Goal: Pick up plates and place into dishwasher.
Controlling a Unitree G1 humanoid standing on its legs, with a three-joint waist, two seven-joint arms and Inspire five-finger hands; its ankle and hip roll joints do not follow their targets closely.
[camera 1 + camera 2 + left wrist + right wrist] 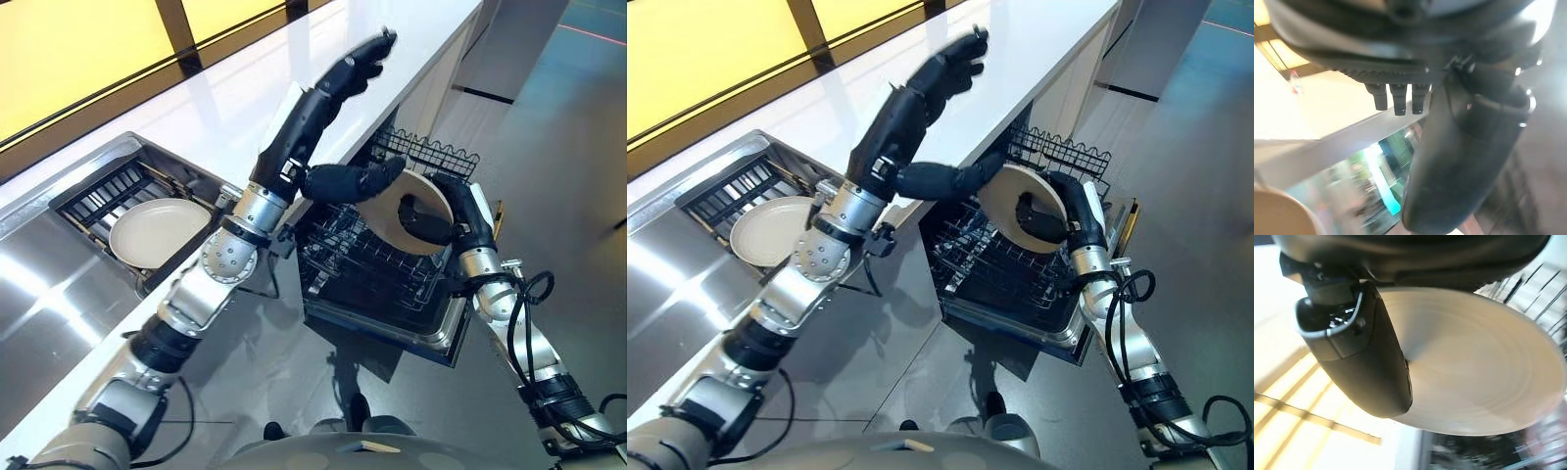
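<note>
At centre frame, the plate [416, 211] clamped in the right hand [431, 220] is best lowered upright between the dishwasher rack [367, 269] tines, while the left hand [353, 64] is held relaxed, fingers straight, at upper centre.

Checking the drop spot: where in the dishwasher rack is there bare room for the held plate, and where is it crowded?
The lower rack looks bare of dishes below the held plate. It is crowded above: the right robot hand grips the plate and the left robot hand reaches beside it. Another plate lies in the sink.
</note>
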